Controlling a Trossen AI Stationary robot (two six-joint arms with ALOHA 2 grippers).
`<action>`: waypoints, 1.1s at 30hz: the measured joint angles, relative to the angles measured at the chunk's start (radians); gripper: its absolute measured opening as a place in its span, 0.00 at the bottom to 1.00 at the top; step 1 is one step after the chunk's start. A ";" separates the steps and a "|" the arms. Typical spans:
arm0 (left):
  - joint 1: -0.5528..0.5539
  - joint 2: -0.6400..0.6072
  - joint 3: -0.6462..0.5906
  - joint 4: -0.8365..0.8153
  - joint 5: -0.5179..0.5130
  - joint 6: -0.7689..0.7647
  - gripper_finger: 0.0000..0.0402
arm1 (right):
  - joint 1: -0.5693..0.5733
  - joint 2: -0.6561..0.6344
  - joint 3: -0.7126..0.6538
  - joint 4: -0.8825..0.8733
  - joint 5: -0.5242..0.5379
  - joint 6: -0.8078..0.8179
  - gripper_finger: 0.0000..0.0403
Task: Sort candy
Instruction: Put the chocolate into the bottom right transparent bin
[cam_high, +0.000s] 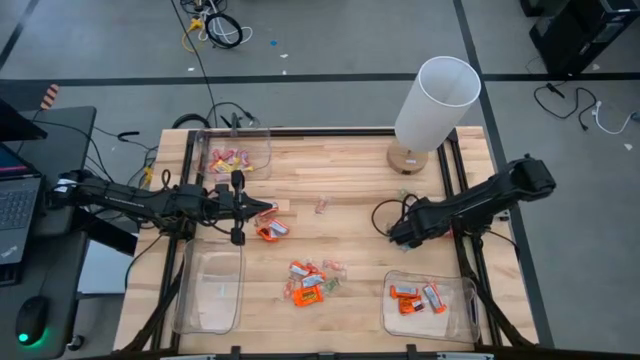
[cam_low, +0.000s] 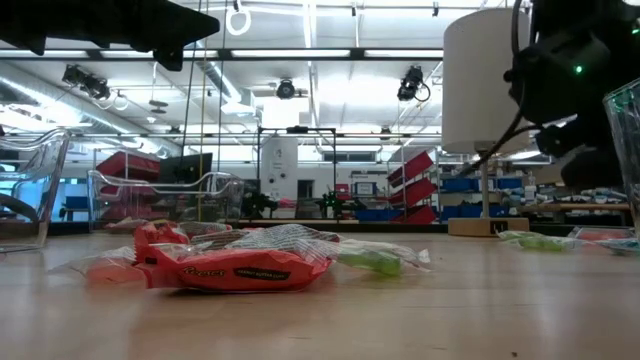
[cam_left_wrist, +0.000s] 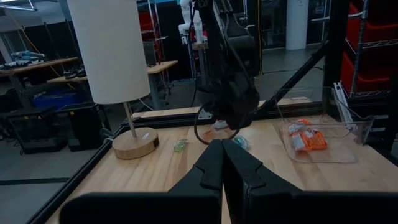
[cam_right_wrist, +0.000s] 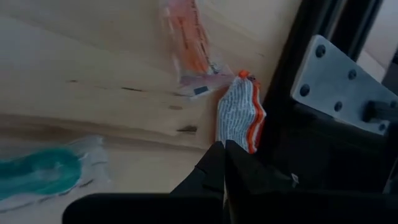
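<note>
Lamp (cam_high: 436, 102) partly hides right pincer (cam_high: 393, 234) from left wrist.

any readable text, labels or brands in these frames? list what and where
Nothing reads clearly.
Orange candy wrapper, low view: dark lettering, too blurred to quote.
Orange candies in the clear bin, high view: print too small.
Striped wrapper, right wrist view: no legible print.
Lamp: small label on the base, unreadable.

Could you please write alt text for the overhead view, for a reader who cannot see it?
Two dark arms reach over a wooden table scattered with candy: the left pincer shut above orange sweets, the right pincer shut low near a white lamp.
</note>
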 joint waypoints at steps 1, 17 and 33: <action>0.000 0.000 0.000 0.000 0.000 0.002 0.01 | 0.001 0.011 0.000 -0.001 0.000 0.007 0.00; 0.000 0.000 0.000 -0.031 0.000 0.022 0.01 | 0.000 0.171 0.000 -0.009 -0.003 0.081 0.00; 0.000 0.000 0.000 -0.052 0.000 0.022 0.01 | -0.021 0.255 -0.005 -0.002 0.009 0.080 0.00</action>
